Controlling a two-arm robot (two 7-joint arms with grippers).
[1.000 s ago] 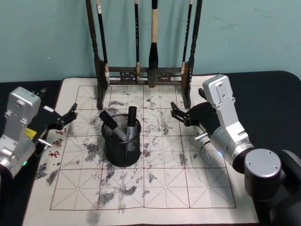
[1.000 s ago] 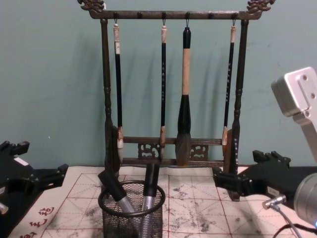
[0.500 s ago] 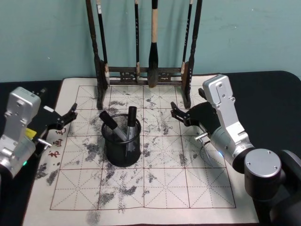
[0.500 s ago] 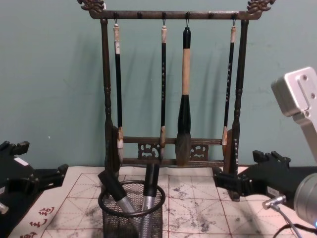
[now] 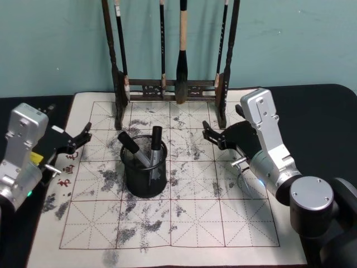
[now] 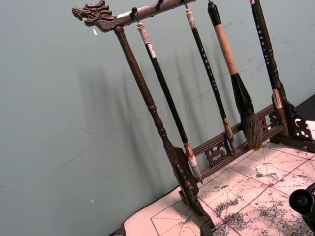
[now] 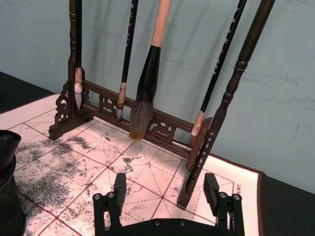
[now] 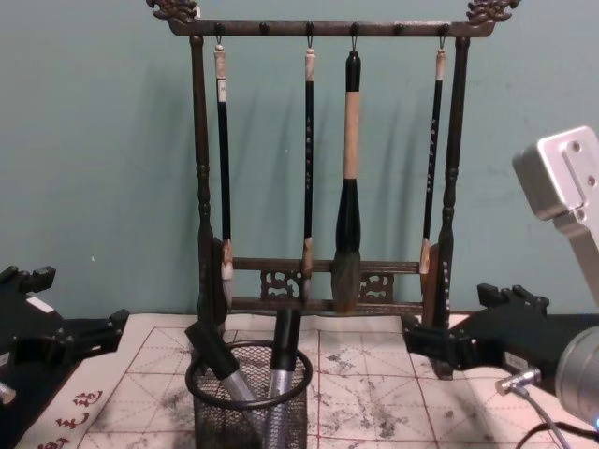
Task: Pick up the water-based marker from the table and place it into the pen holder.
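Note:
The pen holder [image 5: 145,177], a black wire-mesh cup, stands on the ink-stained mat left of centre; it also shows in the chest view [image 8: 225,423]. Two grey markers with black caps lean inside it, one upright [image 5: 155,144] and one tilted left [image 5: 129,142]. No marker lies on the mat. My left gripper [image 5: 85,135] hovers open and empty at the mat's left edge, well left of the holder. My right gripper [image 5: 207,133] hovers open and empty right of the holder; its two fingers [image 7: 119,184] stand apart in the right wrist view.
A tall dark wooden rack [image 5: 170,86] with several hanging calligraphy brushes stands at the back of the mat [image 5: 195,223]. Black tabletop [image 5: 329,123] lies on both sides. A teal wall is behind.

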